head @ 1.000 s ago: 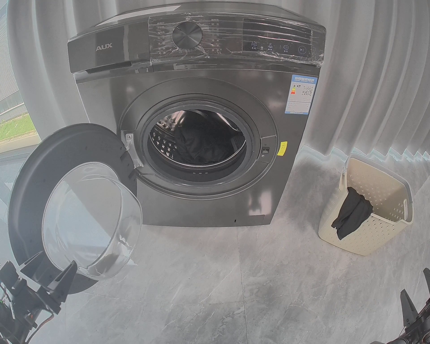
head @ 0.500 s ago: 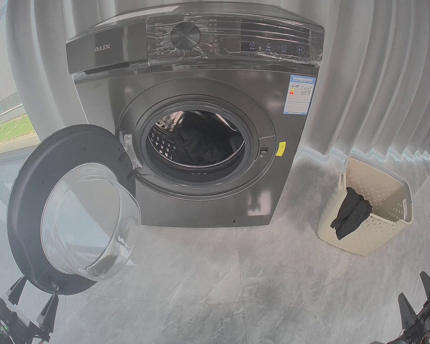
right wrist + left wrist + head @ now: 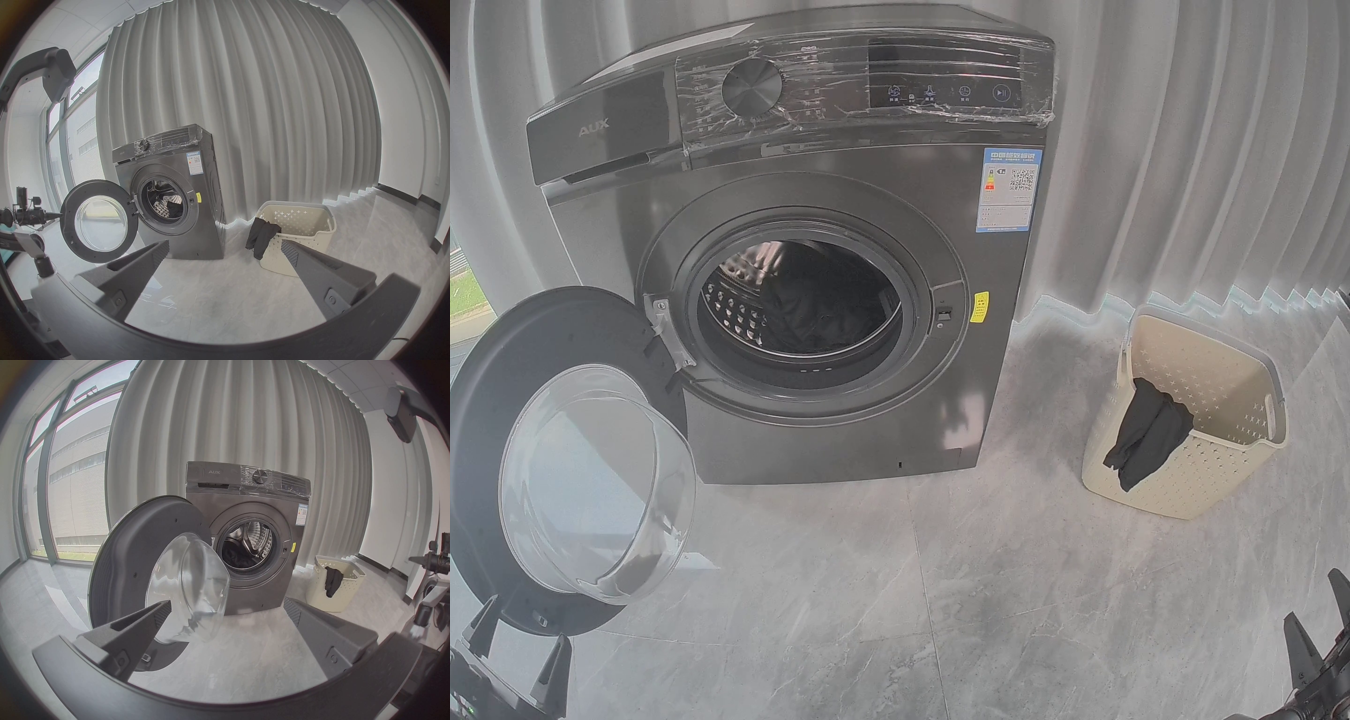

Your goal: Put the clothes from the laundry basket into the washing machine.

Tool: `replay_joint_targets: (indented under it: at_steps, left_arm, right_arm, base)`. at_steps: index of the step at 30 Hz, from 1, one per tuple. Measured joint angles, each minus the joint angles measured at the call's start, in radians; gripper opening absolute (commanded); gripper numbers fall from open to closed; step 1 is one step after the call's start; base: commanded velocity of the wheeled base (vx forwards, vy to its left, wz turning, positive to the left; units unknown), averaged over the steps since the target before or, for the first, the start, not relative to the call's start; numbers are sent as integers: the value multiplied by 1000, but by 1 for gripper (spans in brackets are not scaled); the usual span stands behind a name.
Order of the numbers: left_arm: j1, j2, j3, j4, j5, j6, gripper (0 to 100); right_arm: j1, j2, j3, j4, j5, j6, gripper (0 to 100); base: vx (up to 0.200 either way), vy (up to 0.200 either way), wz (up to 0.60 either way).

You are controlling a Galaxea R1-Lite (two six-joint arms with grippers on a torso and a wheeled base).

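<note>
**Grey floor (image 3: 1012,609): dark garment (image 3: 1148,431) over laundry basket (image 3: 1200,483) rim**

It hangs beside the open washing machine (image 3: 825,441), well apart from the left gripper (image 3: 226,603) and right gripper (image 3: 224,244), both spread wide and empty. Inside the drum (image 3: 731,309) lies dark cloth (image 3: 825,300), probably clothing.

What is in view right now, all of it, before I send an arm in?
washing machine: one, dark grey, standing against the curtain, left of the basket
door: one, dark rim with clear glass bowl, swung wide open to the machine's left
clothes: dark bundle, count cannot be told, inside the drum
basket: one, cream, on the floor right of the machine
garment: one, black, draped over the basket's near rim
curtain: grey, pleated, behind machine and basket
floor: grey marbled tiles
window: large, on the wall left of the machine
left gripper: one, dark grey, open, empty, low near the door
right gripper: one, dark grey, open, empty, low, short of the basket
</note>
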Motion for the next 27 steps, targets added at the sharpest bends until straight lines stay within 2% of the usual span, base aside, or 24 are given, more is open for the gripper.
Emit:
replay_joint_targets:
  at_steps: [2,4,11,14,20,27]
  left_arm:
    - [0,-4,0,0,0,19,100]
    - [0,-6,0,0,0,23,100]
    - [0,-10,0,0,1,-4,100]
    - [0,-11,0,0,1,-5,100]
    - [0,-11,0,0,1,-7,100]
    - [0,-11,0,0,0,-13,100]
  right_arm:
    - [0,0,0,0,-6,15,100]
    - [0,0,0,0,-10,26,100]
    - [0,0,0,0,-12,33,100]
    - [0,1,0,0,-12,34,100]
    - [1,1,0,0,-10,42,100]
    - [-1,1,0,-1,-10,60,100]
  base:
    - [0,0,-600]
    - [0,0,0]
    - [0,0,0]
    - [0,0,0]
    - [0,0,-600]
    - [0,0,0]
